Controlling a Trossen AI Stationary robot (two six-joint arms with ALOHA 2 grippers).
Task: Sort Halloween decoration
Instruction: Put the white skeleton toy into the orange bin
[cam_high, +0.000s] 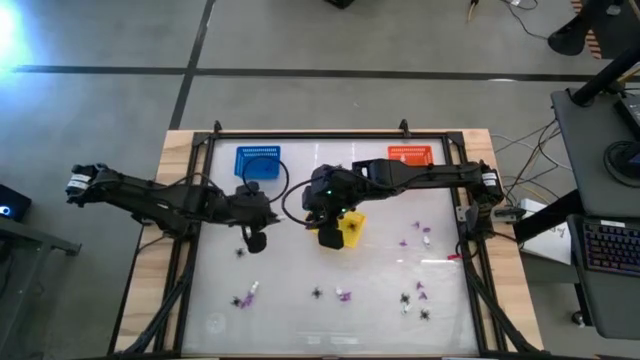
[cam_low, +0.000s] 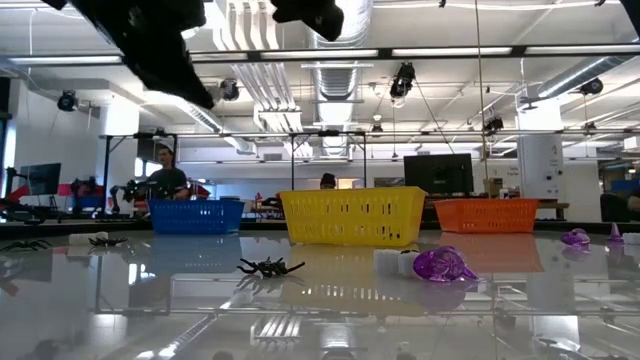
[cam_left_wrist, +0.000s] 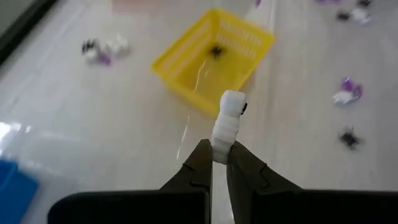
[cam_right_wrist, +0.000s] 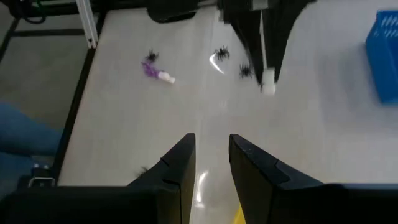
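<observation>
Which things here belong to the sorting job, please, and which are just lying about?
Job: white piece in shut left pincer; spiders; purple bits; yellow basket; blue basket; orange basket.
Lying about: keyboard; cables.

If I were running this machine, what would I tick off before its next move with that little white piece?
1. Left gripper jaws shut on the white piece: ok.
2. Piece lifted off the table: ok.
3. Right gripper jaws open and empty: ok.
4. Yellow basket upright, already holding one black spider: ok.
5. Right gripper out of the way of the yellow basket: not ok, it hangs over it.
6. Which basket takes white pieces: cannot tell.
</observation>
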